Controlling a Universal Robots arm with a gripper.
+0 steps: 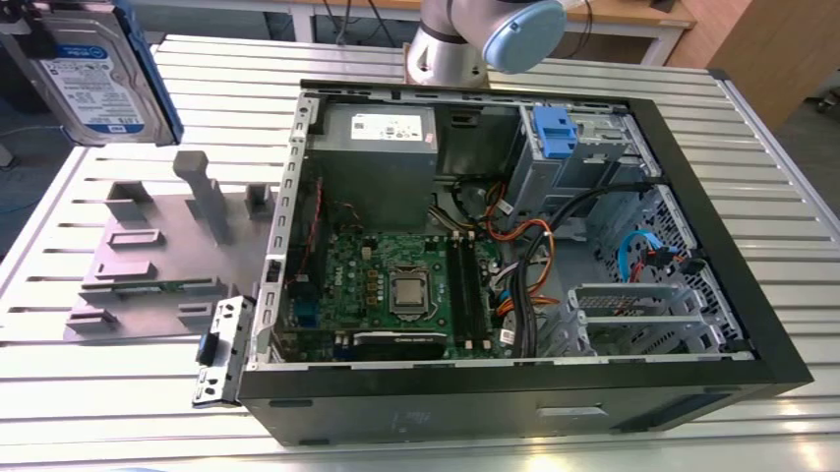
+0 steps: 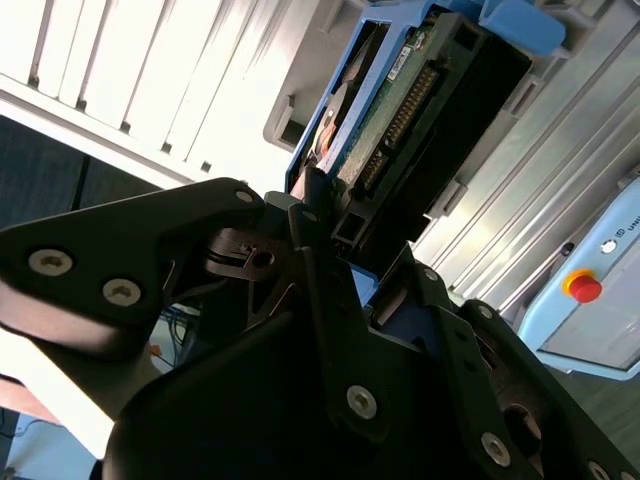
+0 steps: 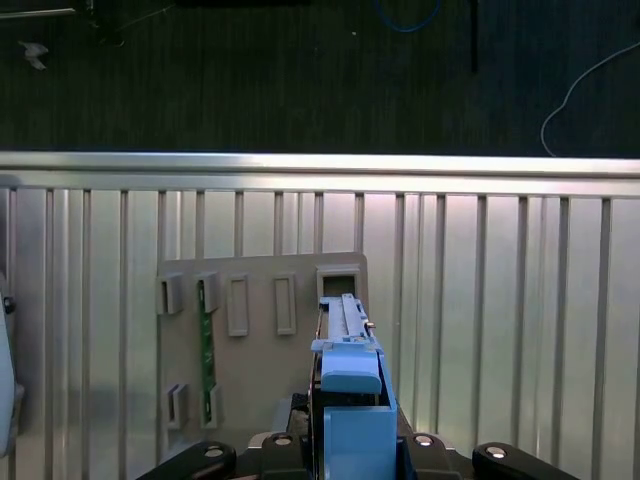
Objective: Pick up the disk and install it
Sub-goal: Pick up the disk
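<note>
"On the ribbed tabletop (image 1: 118, 393), the open computer case (image 1: 459, 408) lies on its side, with a grey holder tray (image 1: 171, 261) just beside it."

"And the disk (image 1: 92, 74)?"

"Up in the air near that tray, touching no surface. The claw (image 2: 360, 265) pinches its blue frame (image 3: 350, 410)."

"I'd keep it level, with the grip square, and well clear of the case wall."

"Silver body, white-and-blue label (image 1: 98, 88), 1 row of connector pins (image 2: 405, 105) facing outward."
</note>
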